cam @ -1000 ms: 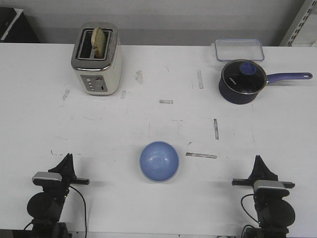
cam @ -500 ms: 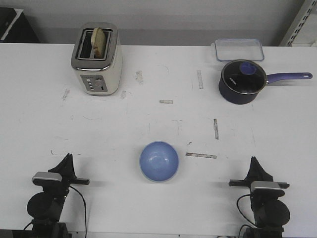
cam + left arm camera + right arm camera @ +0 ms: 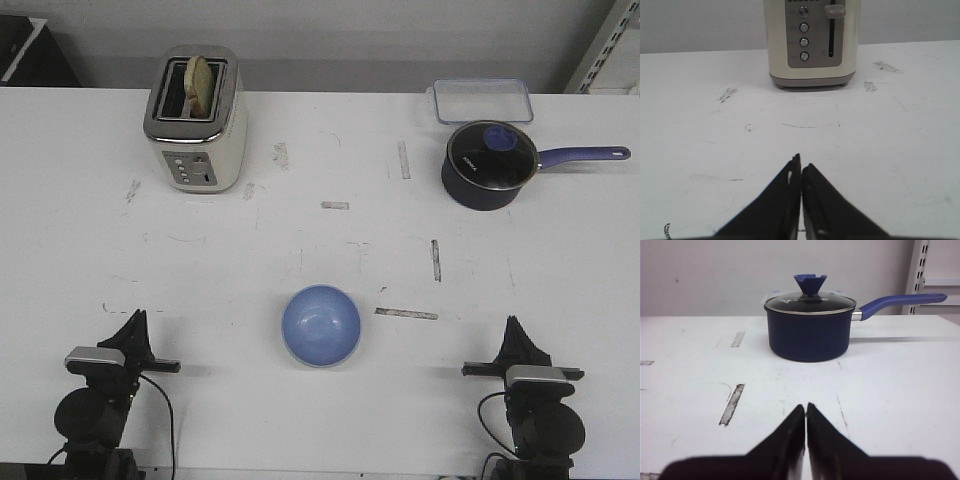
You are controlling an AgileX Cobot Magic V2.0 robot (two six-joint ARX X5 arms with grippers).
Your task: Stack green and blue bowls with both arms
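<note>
The light blue bowl (image 3: 321, 325) sits upright on the white table near the front middle, in the front view only. No green bowl shows apart from it; a pale rim under the blue bowl's near edge may be it, but I cannot tell. My left gripper (image 3: 134, 318) rests at the front left, shut and empty; its fingertips also show in the left wrist view (image 3: 801, 164). My right gripper (image 3: 515, 324) rests at the front right, shut and empty, as the right wrist view (image 3: 805, 408) shows. Both are well apart from the bowl.
A cream toaster (image 3: 195, 120) with a slice of bread stands at the back left, facing the left gripper (image 3: 811, 42). A dark blue saucepan (image 3: 488, 165) with a glass lid and long handle stands at the back right (image 3: 810, 327). A clear lidded box (image 3: 481, 100) lies behind it.
The right arm has shifted slightly to the left and forward. The bowl and the left arm have not moved.
</note>
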